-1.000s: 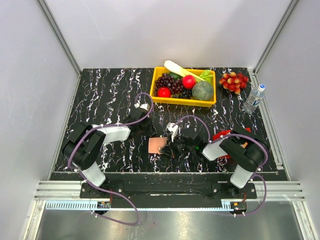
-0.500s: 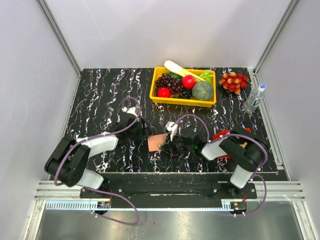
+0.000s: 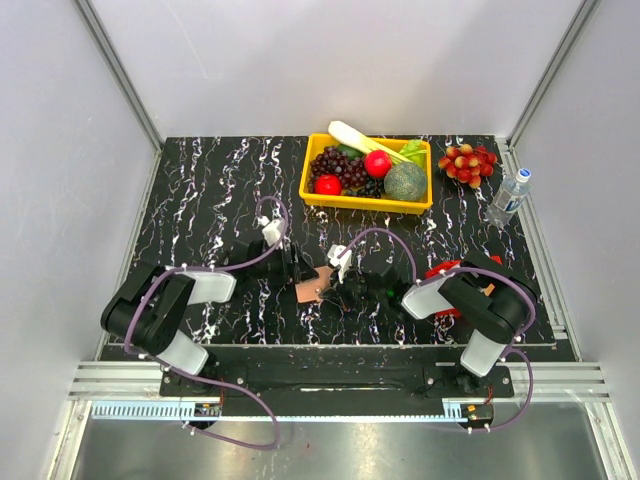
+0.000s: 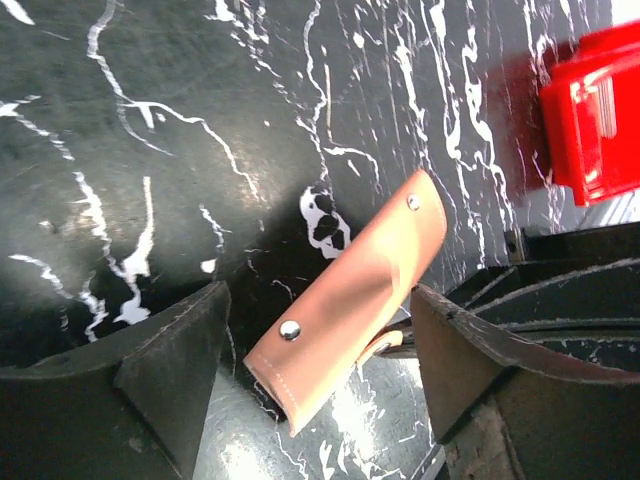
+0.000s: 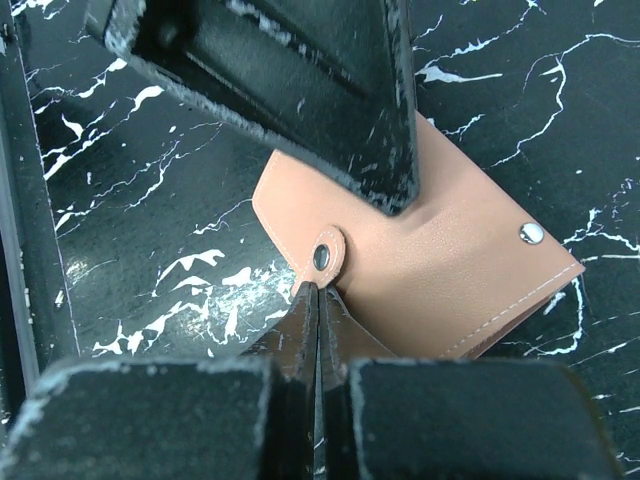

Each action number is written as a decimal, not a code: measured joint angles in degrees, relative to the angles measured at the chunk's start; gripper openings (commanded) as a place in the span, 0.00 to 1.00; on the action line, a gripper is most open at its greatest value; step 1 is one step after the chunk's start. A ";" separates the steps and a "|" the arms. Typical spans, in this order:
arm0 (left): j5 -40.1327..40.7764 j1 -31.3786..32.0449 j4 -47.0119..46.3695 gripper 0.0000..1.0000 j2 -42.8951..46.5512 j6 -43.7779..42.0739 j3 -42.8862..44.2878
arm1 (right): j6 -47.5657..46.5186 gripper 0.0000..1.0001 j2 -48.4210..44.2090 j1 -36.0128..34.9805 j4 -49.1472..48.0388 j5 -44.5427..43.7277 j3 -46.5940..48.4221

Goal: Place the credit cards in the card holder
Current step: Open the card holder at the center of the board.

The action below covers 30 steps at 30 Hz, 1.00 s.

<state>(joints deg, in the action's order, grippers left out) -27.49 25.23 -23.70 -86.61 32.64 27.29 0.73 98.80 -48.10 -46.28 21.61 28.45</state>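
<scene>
The card holder [image 3: 313,288], a salmon-pink wallet with a metal snap, lies folded between the two grippers. In the left wrist view the card holder [image 4: 350,290] is tilted up off the table. My left gripper [image 4: 320,295] is open and straddles it, one finger on each side. My right gripper [image 5: 318,290] is shut, its tips pinching the snap tab at the near edge of the card holder [image 5: 450,260]. A left finger [image 5: 300,100] hangs over the wallet's far corner. The credit cards are out of view.
A small red plastic tray [image 3: 445,272] sits right of the wallet, partly under the right arm, and shows as the red tray [image 4: 600,110] in the left wrist view. At the back stand a yellow basket [image 3: 365,203] of fruit and vegetables, a grape bunch [image 3: 467,161] and a water bottle [image 3: 508,196].
My left gripper has opened and moved to straddle the wallet. The wallet has shifted a little and tilted up. The right gripper stayed shut at the tab.
</scene>
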 measured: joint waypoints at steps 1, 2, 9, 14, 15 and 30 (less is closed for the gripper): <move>-1.44 0.00 -1.29 0.54 -0.98 -0.11 0.00 | -0.31 0.00 0.00 0.00 0.00 0.00 0.00; -2.84 0.00 -2.43 0.46 -2.05 -0.15 0.00 | -0.63 0.00 0.00 0.00 0.00 -0.02 0.00; -8.52 -0.15 -8.11 0.00 -6.14 0.35 -0.42 | -2.08 0.00 0.00 0.02 0.50 -0.98 0.00; -7.78 -0.04 -8.00 0.00 -6.19 0.68 -0.42 | -2.36 0.00 0.00 0.02 -0.46 -0.76 -0.37; -7.26 0.09 -7.76 0.00 -6.19 0.94 -0.42 | -2.38 0.00 0.00 0.04 -0.76 -0.68 -0.52; 0.85 2.10 -1.46 0.00 -6.19 6.64 1.20 | -8.04 0.00 -2.14 -1.97 -2.80 0.87 -3.10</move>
<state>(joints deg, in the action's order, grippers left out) -26.63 27.33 -25.17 -92.79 39.29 28.49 -7.31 96.66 -50.06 -49.08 22.48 25.34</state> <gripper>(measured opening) 0.146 0.009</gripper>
